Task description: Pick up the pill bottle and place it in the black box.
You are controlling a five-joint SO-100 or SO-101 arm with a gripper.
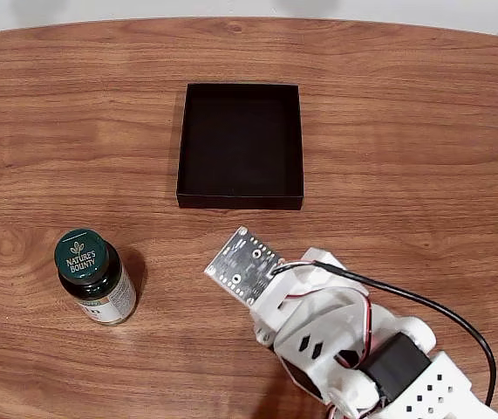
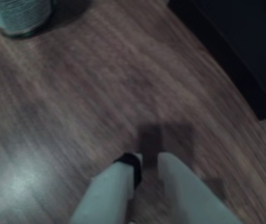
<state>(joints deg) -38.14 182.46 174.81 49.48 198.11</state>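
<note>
Fixed view from above: a wood-grain table (image 1: pixel 423 131) whose far edge curves across the top of the frame, with a pale strip beyond it. The box (image 1: pixel 241 145), a shallow black square tray with low walls, lies toward the far edge, near the middle of the table's width; its inside is bare. Open wood surrounds it on all four sides, with a broad band to its left and another to its right. The bottle (image 1: pixel 96 276) stands upright toward the near left of the table, cap up, the white print on the green cap readable, well apart from the box and from the arm (image 1: pixel 353 340). A clear stretch of wood lies between bottle and arm. The white arm enters from the near right corner, a black cable looping along it, and its wrist board points toward the near edge of the box without reaching it. Wrist view, dim and blurred: the gripper (image 2: pixel 149 164) enters from the bottom edge, its two pale fingers (image 2: pixel 181 186) standing a narrow gap apart, one tipped with a dark pad; nothing lies between them and they touch no object, with bare wood beneath and their shadow just ahead. The bottle's (image 2: pixel 21 16) base shows at the top left corner, the box's (image 2: pixel 244 56) corner at the top right, both well clear of the fingers.
</note>
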